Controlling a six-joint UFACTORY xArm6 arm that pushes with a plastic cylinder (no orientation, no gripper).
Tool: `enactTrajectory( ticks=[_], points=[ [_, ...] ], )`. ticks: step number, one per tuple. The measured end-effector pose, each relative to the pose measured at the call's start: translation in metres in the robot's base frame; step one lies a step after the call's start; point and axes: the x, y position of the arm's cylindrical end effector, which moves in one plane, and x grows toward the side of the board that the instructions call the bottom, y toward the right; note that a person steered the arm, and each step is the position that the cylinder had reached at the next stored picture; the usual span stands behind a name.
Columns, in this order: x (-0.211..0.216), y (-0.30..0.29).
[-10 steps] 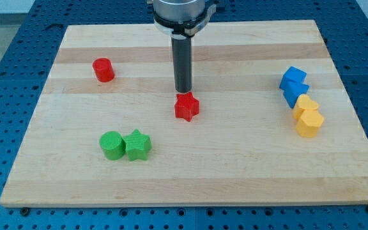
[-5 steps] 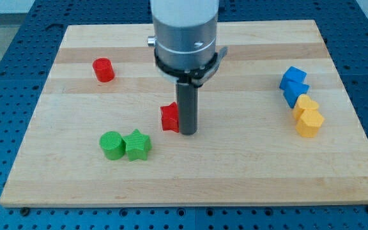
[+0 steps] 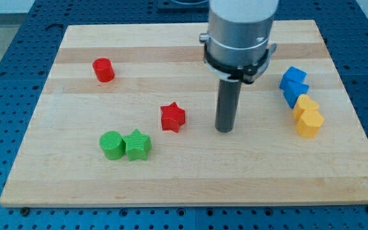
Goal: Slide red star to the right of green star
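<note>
A: Any writing or brand marks?

B: None legible. Bare wooden bench (image 3: 190, 182) on a blue perforated base (image 3: 5, 38).

A: Go left to right.

B: Red cylinder (image 3: 103, 69) in the upper left of the frame, alone. Lower left: green cylinder (image 3: 112, 145) touching the green star (image 3: 138, 144), star on the cylinder's right side. Red star (image 3: 172, 117) left of centre, up and to the right of the green star, near it but apart.

A: The arm?

B: Comes down from the top of the frame right of centre; grey cylindrical housing with a dark collar, rod upright. My tip (image 3: 225, 130) sits on the bench right of the red star, a clear gap between them, nothing touching it.

A: Tool state?

B: Plain rod, nothing to open or close, nothing held.

A: Right side?

B: Two blue blocks (image 3: 294, 85) stacked close, shapes unclear, near the right edge. Just below them, touching, two yellow blocks (image 3: 308, 117), the upper one looks heart-shaped. All well apart from my tip.
</note>
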Motion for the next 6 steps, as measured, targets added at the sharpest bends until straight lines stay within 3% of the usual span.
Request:
enactTrajectory(
  ticks=[1, 3, 4, 6],
  points=[
    [0.011, -0.017],
    [-0.072, -0.025],
    [-0.082, -0.051],
    [-0.056, -0.093]
  ],
)
